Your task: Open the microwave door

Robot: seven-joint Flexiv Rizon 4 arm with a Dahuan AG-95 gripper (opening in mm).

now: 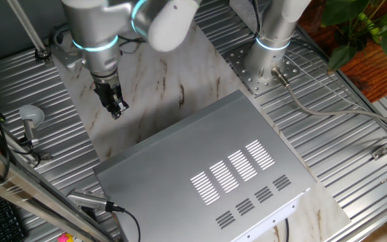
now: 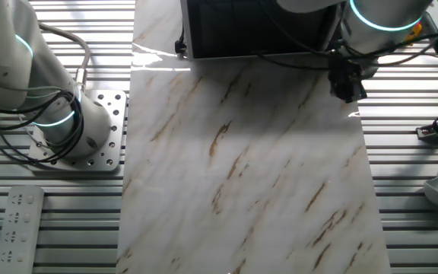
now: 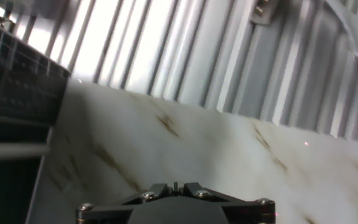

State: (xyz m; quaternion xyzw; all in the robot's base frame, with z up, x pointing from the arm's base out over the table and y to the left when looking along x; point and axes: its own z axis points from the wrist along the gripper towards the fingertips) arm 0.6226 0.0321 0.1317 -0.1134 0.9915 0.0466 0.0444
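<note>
Plainly the task is barely begun — the microwave door (image 2: 261,29) looks shut, its dark glassy face flush with the front of the box in the other fixed view, and nothing touches it. The microwave (image 1: 207,168) itself sits on the marble-patterned board (image 2: 249,167), its slotted silver top filling the lower middle of one fixed view, front turned toward the open stretch of board.

The gripper (image 1: 115,102) hangs off the microwave's front corner, near the side of the door but apart from it; in the other fixed view it shows as a dark lump (image 2: 347,78) just beyond the door's right edge. Its fingers are closed, as one fixed view shows, though the hand view shows only the base of the hand, no fingertips. That view does catch the door's dark edge (image 3: 11,93) at its left.

So everything is left, by my reading — reaching the door's edge, catching it, and swinging it out over the board. No handle is visible from here.
</note>
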